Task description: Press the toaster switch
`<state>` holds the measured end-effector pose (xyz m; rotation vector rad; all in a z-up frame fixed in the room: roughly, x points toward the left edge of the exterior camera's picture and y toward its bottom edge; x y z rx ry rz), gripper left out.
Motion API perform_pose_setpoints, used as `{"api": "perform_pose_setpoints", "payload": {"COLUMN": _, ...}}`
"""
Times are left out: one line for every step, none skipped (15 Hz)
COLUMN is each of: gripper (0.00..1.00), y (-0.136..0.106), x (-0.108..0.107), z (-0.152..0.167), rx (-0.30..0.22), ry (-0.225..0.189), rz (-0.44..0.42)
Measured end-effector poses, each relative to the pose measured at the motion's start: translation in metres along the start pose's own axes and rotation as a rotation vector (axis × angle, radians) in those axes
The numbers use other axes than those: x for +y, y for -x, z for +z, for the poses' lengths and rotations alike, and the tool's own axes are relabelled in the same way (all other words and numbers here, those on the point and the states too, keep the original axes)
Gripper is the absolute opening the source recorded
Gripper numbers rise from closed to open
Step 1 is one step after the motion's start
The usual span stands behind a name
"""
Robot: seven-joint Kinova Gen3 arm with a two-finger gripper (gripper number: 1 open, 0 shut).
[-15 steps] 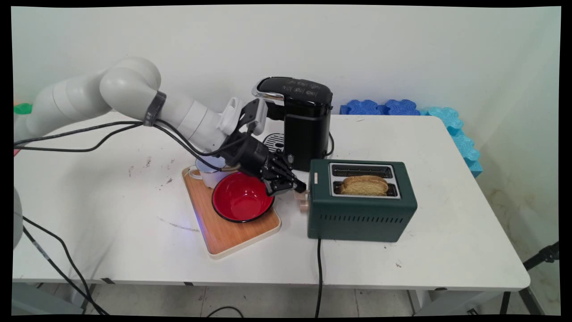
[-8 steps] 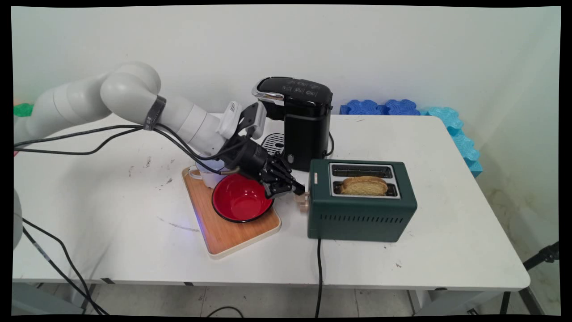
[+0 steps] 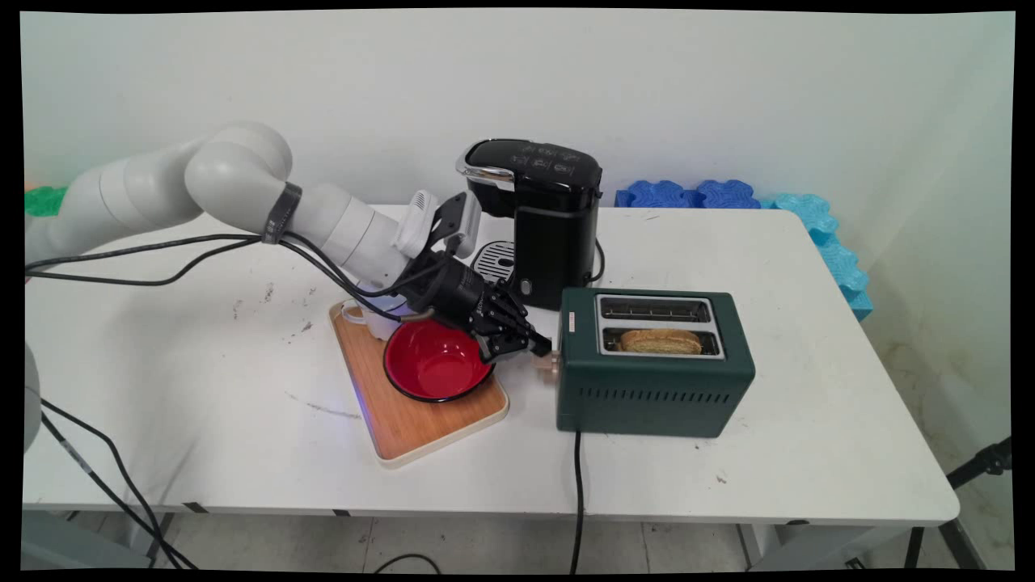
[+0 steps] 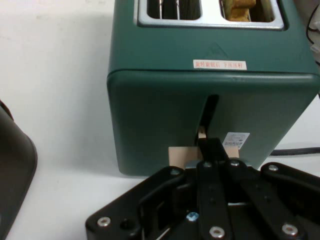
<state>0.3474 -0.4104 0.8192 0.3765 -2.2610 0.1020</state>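
Observation:
A dark green two-slot toaster [image 3: 655, 380] stands right of centre on the white table. A slice of toast [image 3: 661, 341] sits low in its near slot; the far slot is empty. My gripper [image 3: 540, 346] is shut, and its fingertips rest on top of the beige lever [image 3: 549, 368] at the toaster's left end. In the hand view the shut gripper [image 4: 210, 145] lies over the lever [image 4: 178, 155] at the foot of the vertical slot in the toaster [image 4: 160, 100]. The toast [image 4: 239, 7] shows at the top edge.
A wooden board [image 3: 404, 420] left of the toaster carries a red bowl [image 3: 437, 364] and a white mug [image 3: 368, 317] under my wrist. A black coffee machine [image 3: 550, 234] stands behind. Blue foam pieces [image 3: 728, 194] line the far right edge. The toaster's cable [image 3: 577, 485] hangs over the front edge.
The toast has sunk from standing proud of the slot to nearly level with it. My gripper has stayed on the lever while the forearm came down slightly.

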Motion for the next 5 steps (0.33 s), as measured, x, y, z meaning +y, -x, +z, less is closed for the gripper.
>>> {"api": "perform_pose_setpoints", "payload": {"gripper": 0.00, "y": 0.0007, "x": 0.0002, "z": 0.0004, "rx": 0.001, "ry": 0.000, "rz": 0.000}}
{"api": "perform_pose_setpoints", "payload": {"gripper": 0.00, "y": 0.0016, "x": 0.0004, "z": 0.0007, "rx": 0.002, "ry": 0.000, "rz": 0.000}}
{"api": "perform_pose_setpoints", "payload": {"gripper": 0.00, "y": 0.0022, "x": 0.0004, "z": 0.0011, "rx": 0.003, "ry": 0.001, "rz": 0.000}}
{"api": "perform_pose_setpoints", "payload": {"gripper": 0.00, "y": 0.0030, "x": 0.0003, "z": 0.0012, "rx": 0.003, "ry": 0.001, "rz": 0.000}}
{"api": "perform_pose_setpoints", "payload": {"gripper": 0.00, "y": 0.0039, "x": 0.0003, "z": 0.0013, "rx": 0.004, "ry": 0.001, "rz": 0.001}}
